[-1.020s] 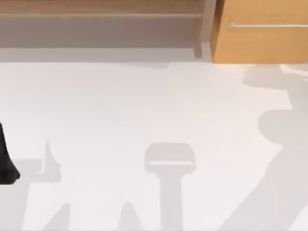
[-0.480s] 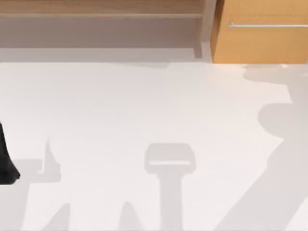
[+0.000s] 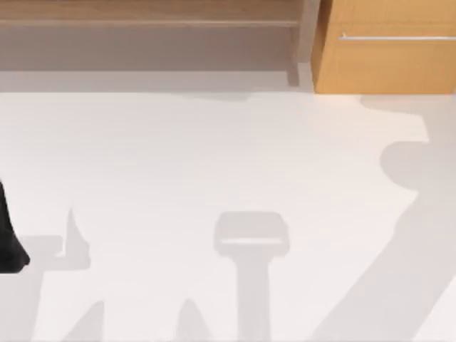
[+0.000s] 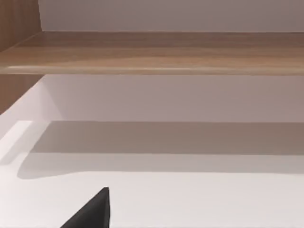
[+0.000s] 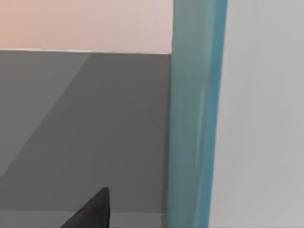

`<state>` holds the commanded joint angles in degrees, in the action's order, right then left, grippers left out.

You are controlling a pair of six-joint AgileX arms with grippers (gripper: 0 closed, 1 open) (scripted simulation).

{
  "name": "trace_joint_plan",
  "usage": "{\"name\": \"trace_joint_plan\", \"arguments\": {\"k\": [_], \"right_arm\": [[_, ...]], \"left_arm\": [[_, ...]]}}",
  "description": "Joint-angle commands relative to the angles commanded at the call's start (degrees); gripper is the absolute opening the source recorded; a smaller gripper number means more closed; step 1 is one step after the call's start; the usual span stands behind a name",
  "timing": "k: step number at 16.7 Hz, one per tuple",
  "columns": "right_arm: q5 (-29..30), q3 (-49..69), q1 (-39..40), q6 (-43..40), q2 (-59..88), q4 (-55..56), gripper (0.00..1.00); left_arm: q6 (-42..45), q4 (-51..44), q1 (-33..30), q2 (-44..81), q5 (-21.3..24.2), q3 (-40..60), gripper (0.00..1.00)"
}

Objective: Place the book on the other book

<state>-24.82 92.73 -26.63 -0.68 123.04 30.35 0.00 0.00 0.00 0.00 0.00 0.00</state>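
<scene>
Seemingly mid-carry on the right side. Close up in the right wrist view, a tall teal strip, most likely the spine or cover edge of the book (image 5: 194, 118), standing upright beside the dark tip of the right tool (image 5: 92, 211), with a pale flat face along one side and a grey surface (image 5: 85, 133) behind. Probably held on edge and off the counter (image 3: 214, 157) so as to travel freely before being laid flat. Cannot tell whether touching the tool or merely near it, nor whether that tool is clenched or released. Across the counter's right side in the top view, a broad arm-shaped shadow (image 3: 420, 235), hinting at the right arm raised well above the surface. At the counter's left edge, a black part of the left arm (image 3: 8, 246), parked out of the way, presumably to leave the middle free. In the left wrist view, the dark tip of the left tool (image 4: 92, 211) low over the white counter, facing the wooden shelf (image 4: 156, 52); cannot tell whether clenched or released either. At the far right, a wooden cabinet (image 3: 385, 50) with a slim handle. Cannot tell where the other book lies, so no saying how near the goal. Still to come, by this reading: finding that other book, squaring the edges, lowering flat. Main risks: slipping from an on-edge hold, or landing askew and overhanging.
</scene>
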Motion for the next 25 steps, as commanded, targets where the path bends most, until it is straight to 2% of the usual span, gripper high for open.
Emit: {"name": "trace_joint_plan", "arguments": {"k": [13, 25], "right_arm": [[0.00, 0.00, 0.00, 0.00, 0.00, 0.00, 0.02], [0.94, 1.48, -0.27, 1.39, -2.25, -0.56, 0.00]], "left_arm": [[0.00, 0.00, 0.00, 0.00, 0.00, 0.00, 1.00], [0.00, 0.00, 0.00, 0.00, 0.00, 0.00, 1.00]]}}
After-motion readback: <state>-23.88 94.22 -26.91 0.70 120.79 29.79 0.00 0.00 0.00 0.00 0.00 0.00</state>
